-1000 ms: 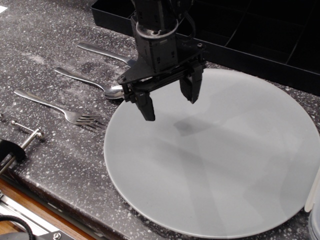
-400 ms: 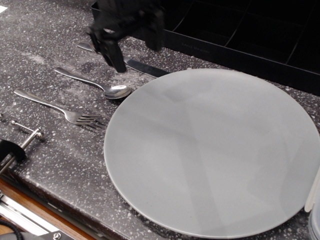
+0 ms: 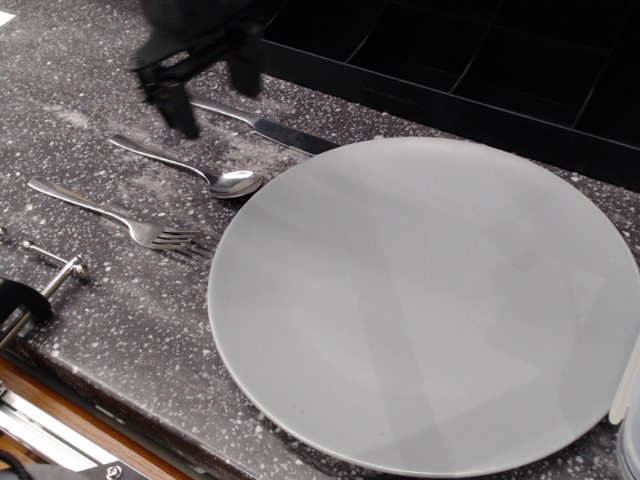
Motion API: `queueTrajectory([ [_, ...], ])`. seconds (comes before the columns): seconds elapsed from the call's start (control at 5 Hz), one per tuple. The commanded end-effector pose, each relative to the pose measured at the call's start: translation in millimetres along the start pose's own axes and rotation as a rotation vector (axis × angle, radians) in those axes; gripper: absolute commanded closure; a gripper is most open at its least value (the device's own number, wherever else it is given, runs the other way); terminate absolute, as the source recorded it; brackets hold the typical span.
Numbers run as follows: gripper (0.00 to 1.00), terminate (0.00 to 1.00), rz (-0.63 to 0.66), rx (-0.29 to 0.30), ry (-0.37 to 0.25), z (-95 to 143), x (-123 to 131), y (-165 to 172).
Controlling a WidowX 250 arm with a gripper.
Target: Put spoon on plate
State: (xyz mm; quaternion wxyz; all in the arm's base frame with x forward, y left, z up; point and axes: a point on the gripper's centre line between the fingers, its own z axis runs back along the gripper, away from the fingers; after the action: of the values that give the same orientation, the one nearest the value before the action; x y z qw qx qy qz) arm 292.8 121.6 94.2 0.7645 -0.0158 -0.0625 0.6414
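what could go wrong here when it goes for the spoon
1. The spoon lies close between the knife and the fork, so the open jaws of the gripper may catch a neighbour as well.
2. The spoon lies flat on the counter with a slim handle, so the jaws could slip off or flick it.
3. Its bowl sits right beside the plate rim, so dragging it could knock the edge.

Even light, motion-blurred end effector [image 3: 205, 85]

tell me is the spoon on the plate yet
No, the spoon lies on the counter left of the plate, between knife and fork.
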Motion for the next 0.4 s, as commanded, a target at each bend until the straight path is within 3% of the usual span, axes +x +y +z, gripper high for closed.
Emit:
queueTrajectory([
  [0.0,0.0,0.0,0.011,0.0,-0.08,-12.4,30.4,4.5],
  [0.2,0.0,0.0,-0.001,0.002,-0.11,-32.1,31.0,9.4],
])
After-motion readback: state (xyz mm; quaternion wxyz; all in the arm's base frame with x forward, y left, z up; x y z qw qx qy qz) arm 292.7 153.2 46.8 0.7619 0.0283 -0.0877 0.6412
